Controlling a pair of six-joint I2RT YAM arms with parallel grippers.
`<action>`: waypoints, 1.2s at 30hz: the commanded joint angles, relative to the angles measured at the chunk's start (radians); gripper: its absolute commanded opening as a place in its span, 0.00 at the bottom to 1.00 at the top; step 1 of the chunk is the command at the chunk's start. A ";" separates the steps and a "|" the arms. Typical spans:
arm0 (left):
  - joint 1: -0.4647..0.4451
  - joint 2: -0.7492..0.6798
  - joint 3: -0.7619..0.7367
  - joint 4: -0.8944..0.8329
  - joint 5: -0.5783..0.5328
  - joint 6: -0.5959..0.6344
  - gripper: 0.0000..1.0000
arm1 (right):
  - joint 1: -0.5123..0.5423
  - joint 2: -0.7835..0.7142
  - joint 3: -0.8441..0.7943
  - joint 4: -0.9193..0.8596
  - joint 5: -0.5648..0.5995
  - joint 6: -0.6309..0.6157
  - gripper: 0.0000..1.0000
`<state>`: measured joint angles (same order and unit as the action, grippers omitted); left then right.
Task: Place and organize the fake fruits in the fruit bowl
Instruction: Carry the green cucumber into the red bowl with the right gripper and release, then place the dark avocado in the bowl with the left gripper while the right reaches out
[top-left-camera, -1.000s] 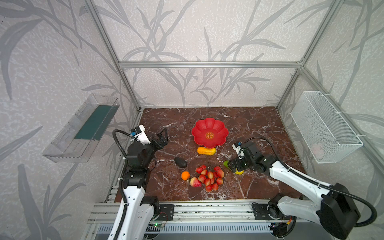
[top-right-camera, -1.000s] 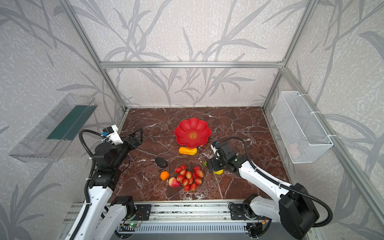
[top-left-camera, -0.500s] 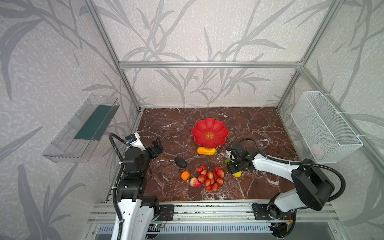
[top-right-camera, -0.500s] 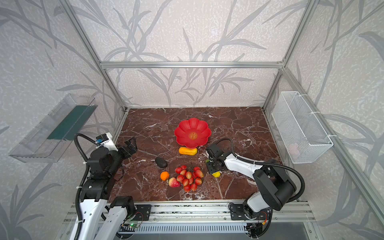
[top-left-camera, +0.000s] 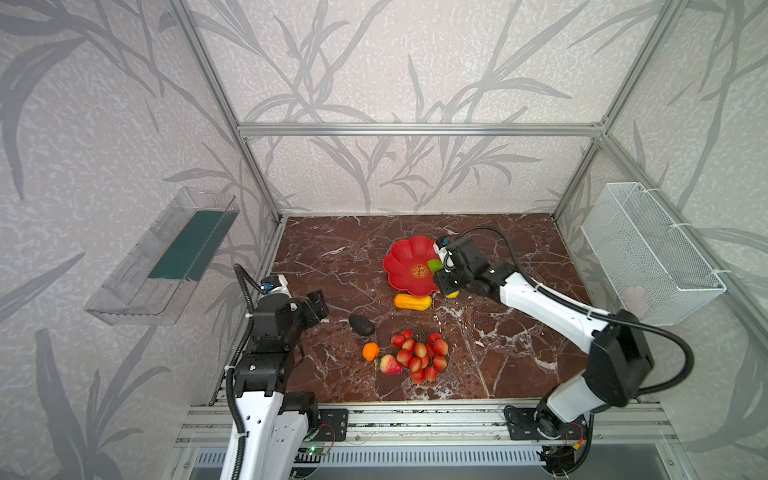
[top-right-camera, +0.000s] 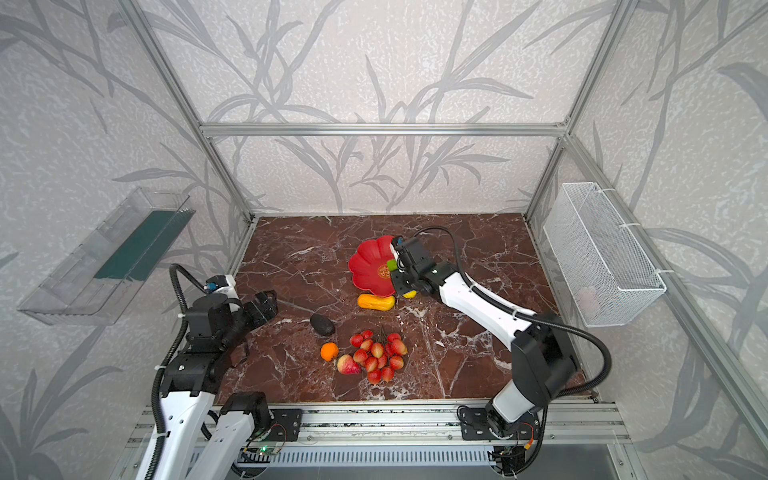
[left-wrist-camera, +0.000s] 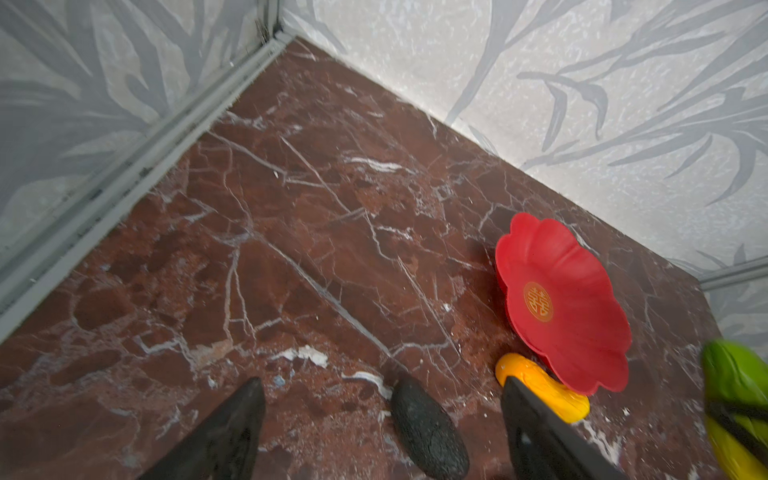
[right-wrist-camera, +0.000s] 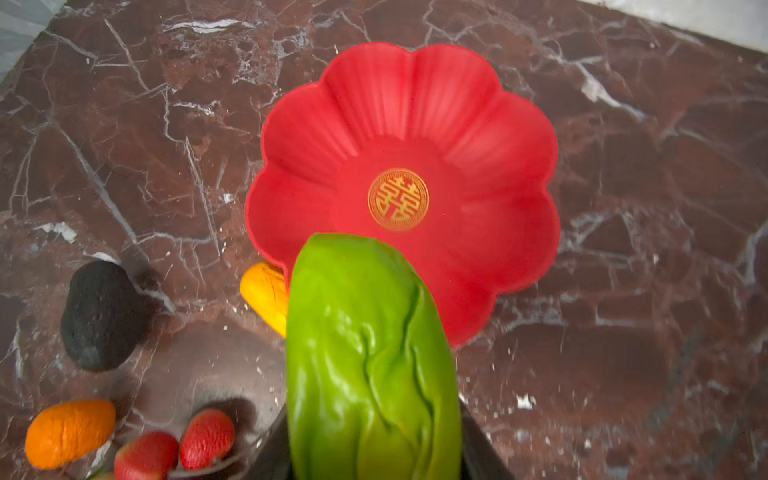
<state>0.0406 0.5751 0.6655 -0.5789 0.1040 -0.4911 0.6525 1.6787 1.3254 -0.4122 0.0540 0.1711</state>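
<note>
Gripping the glossy, creased green-yellow oblong (right-wrist-camera: 370, 353), the right gripper (top-left-camera: 444, 279) held its long axis pointing green-end-first toward the centre of the fruit bowl (top-left-camera: 401, 257); the left gripper (left-wrist-camera: 380, 384) stood wide, empty.

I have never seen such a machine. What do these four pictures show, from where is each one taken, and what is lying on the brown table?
You see two robot arms mounted at the front edge of a marble table. Two pictures look down on the whole scene from above and are almost identical. The other two come from a small camera on each arm's wrist, looking along its tool.

The right tool is shut on a green-yellow fruit and holds it at the edge of the red flower-shaped bowl, which has no fruit in it yet. The left tool is open and holds nothing.

On the table lie a yellow-orange fruit beside the bowl, a dark avocado, a small orange ball, a peach and a bunch of red berries.
</note>
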 joint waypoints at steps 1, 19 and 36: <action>0.001 -0.005 -0.028 -0.056 0.098 -0.074 0.86 | -0.012 0.196 0.159 -0.047 0.022 -0.071 0.33; -0.293 0.109 -0.248 0.222 -0.010 -0.318 0.79 | -0.083 0.564 0.552 -0.182 -0.070 -0.051 0.73; -0.424 0.533 -0.245 0.488 -0.048 -0.392 0.81 | -0.086 -0.435 -0.394 0.157 -0.082 0.076 1.00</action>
<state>-0.3733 1.0706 0.4141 -0.1650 0.0761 -0.8513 0.5655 1.2869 1.0058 -0.2470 -0.0360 0.2119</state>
